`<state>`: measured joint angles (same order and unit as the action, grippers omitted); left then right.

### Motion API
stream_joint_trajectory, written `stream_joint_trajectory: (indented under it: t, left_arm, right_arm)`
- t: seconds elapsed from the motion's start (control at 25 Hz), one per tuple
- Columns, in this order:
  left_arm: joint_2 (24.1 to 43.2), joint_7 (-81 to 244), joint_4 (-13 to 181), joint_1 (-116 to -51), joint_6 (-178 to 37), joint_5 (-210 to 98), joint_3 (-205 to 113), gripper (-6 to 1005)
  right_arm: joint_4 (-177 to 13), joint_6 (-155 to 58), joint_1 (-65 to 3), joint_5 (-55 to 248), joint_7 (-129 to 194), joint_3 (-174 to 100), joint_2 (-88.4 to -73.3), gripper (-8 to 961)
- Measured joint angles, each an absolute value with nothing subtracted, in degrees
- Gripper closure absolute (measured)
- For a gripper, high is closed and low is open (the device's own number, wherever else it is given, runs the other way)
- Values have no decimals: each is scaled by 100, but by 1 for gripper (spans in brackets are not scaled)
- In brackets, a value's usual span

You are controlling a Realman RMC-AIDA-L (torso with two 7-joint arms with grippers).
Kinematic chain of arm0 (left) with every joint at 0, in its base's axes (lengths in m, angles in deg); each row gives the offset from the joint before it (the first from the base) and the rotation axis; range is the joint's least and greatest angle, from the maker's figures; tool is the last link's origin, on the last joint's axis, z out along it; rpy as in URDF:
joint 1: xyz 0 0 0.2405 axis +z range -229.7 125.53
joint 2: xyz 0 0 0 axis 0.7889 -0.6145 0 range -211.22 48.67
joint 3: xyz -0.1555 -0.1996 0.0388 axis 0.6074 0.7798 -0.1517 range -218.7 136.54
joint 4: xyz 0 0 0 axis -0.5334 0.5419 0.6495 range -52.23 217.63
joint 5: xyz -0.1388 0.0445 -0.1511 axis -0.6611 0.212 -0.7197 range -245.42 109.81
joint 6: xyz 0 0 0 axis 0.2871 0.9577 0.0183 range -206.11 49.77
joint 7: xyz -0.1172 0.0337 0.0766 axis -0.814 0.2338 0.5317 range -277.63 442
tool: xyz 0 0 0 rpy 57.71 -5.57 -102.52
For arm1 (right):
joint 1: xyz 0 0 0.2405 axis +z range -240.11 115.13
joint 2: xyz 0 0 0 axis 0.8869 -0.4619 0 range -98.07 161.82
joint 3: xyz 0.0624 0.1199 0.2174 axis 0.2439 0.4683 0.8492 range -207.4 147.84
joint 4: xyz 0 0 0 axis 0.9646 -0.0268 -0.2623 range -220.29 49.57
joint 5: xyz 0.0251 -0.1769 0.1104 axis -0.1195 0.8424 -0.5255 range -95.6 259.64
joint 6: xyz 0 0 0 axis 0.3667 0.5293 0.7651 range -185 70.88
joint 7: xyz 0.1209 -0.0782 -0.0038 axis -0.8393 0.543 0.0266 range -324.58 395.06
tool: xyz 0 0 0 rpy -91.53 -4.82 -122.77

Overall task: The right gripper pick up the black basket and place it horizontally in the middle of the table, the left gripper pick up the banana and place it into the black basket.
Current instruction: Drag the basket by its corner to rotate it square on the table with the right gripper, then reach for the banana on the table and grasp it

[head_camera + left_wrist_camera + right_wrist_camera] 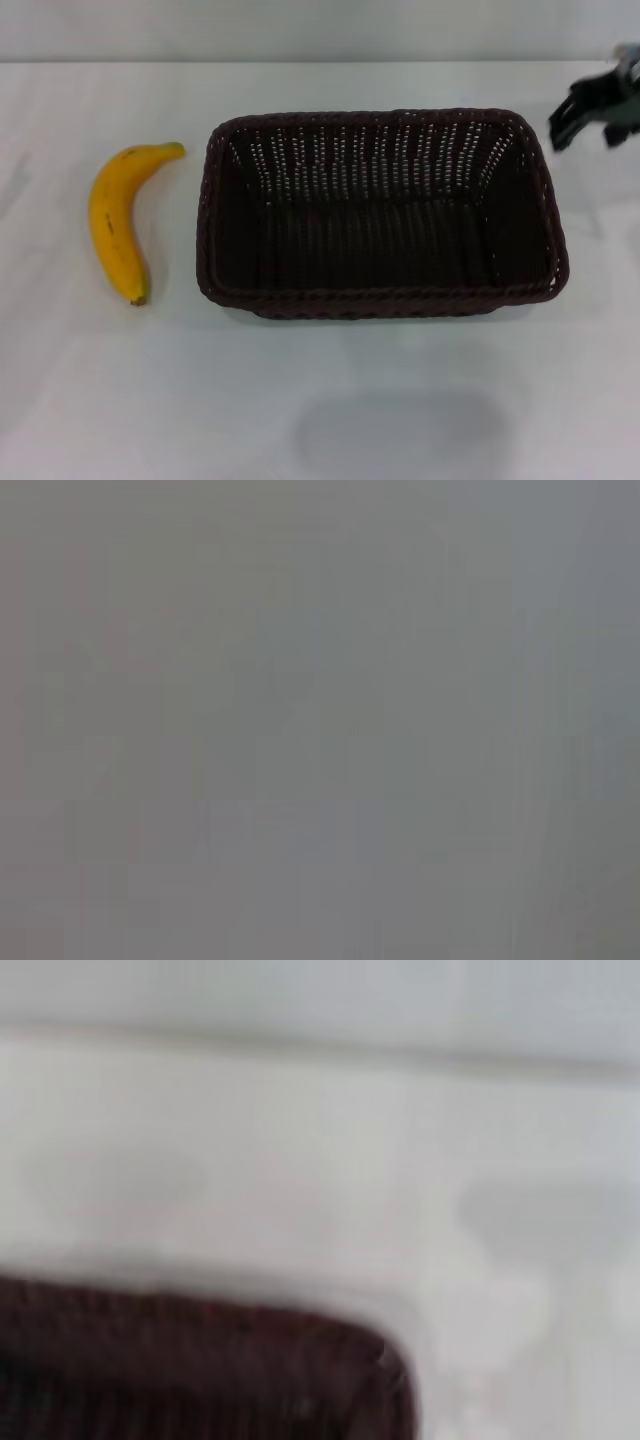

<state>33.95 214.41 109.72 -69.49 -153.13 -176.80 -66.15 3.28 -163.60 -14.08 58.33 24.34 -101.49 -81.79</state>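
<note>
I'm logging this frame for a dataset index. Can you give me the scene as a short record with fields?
table: white table
basket: black basket, empty, long side running left to right, mid-table
banana: banana on the table, left of the basket, not touching it
right claw: right gripper at the far right edge, beside the basket's far right corner, apart from it
left claw: not in view

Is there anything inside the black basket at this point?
Nothing shows inside the black basket; its dark woven floor is bare. The banana lies on the table to its left, apart from it. The right gripper is beyond its far right corner.
</note>
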Motion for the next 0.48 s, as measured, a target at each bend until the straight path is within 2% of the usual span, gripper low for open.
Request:
stream_joint_trajectory:
  t: [0.12, 0.2, 0.32, 0.36, 0.48]
  left_arm:
    - [3327, 20919, 11019, -6883, -15297, -17579, -6613, 128]
    - [3276, 20505, 11104, -6870, -15218, -17371, -6615, 128]
    - [3198, 19741, 11375, -6894, -15014, -16721, -6615, 128]
    - [3186, 19313, 11566, -6926, -14938, -16334, -6617, 128]
    - [3189, 18118, 12129, -6980, -14888, -15334, -6620, 128]
  right_arm:
    - [1393, -16072, -1983, 5836, 2676, -9980, -8146, 408]
    - [1823, -15713, -2306, 5862, 2979, -9900, -8191, 408]
    - [2314, -14339, -3212, 5925, 3826, -9957, -8331, 408]
    - [2321, -14203, -3273, 5929, 3890, -9974, -8331, 408]
    - [2321, -12545, -4118, 5831, 4662, -10333, -8329, 409]
